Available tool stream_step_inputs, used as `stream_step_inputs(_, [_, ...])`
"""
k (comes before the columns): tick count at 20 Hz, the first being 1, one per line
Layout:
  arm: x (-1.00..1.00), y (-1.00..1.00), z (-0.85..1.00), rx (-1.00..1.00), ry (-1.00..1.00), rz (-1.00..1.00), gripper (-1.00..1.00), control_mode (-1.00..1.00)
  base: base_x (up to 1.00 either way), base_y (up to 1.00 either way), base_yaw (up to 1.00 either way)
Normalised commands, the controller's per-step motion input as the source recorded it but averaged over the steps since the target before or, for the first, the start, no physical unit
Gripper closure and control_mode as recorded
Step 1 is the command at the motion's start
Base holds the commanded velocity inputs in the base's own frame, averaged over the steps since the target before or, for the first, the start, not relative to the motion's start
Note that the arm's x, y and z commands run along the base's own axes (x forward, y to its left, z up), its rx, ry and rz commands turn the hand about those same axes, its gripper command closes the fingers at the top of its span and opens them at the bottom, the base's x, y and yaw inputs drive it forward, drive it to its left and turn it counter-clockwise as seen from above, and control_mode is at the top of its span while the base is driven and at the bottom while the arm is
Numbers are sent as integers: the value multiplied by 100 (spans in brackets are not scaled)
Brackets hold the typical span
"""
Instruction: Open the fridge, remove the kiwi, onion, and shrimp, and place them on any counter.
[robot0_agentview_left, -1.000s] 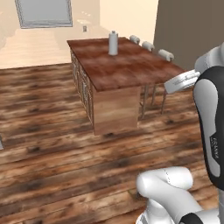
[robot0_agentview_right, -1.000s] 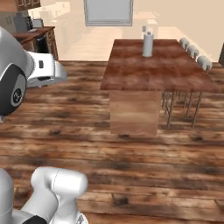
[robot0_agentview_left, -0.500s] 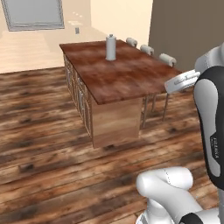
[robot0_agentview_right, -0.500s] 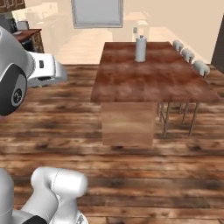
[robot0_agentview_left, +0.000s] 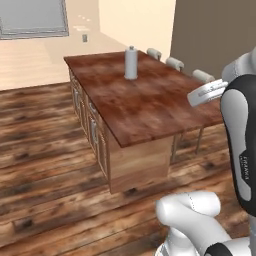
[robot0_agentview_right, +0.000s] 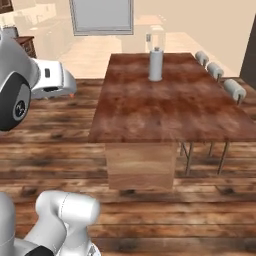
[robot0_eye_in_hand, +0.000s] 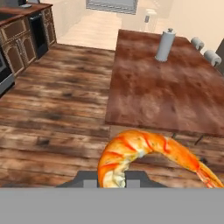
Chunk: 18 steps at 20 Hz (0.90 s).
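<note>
You would have found only one piece of writing, small grey lettering running down the dark forearm cover at the right edge of the left base view, too small to read. Your shrimp was a glossy orange crescent with darker red stripes across its back, a cream-yellow underside at the thick end and a thin tail tapering toward the lower right of the hand view. The hand was clamped on that thick end, holding it above the wooden floor, short of the near edge of the counter. On the far part of the reddish-brown top stood a grey paper towel roll, with stools along the right side.
</note>
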Motion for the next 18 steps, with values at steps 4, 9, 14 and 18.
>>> stream_step_inputs(4, [0, 0, 0, 0, 0, 0, 100, 100, 98, -20, -3])
stream_step_inputs(9, [0, 0, 0, 0, 0, 0, 100, 100, 84, -23, 0])
stream_step_inputs(14, [0, 0, 0, 0, 0, 0, 100, 100, 17, -7, 0])
stream_step_inputs(18, [0, 0, 0, 0, 0, 0, 100, 100, 8, -6, 0])
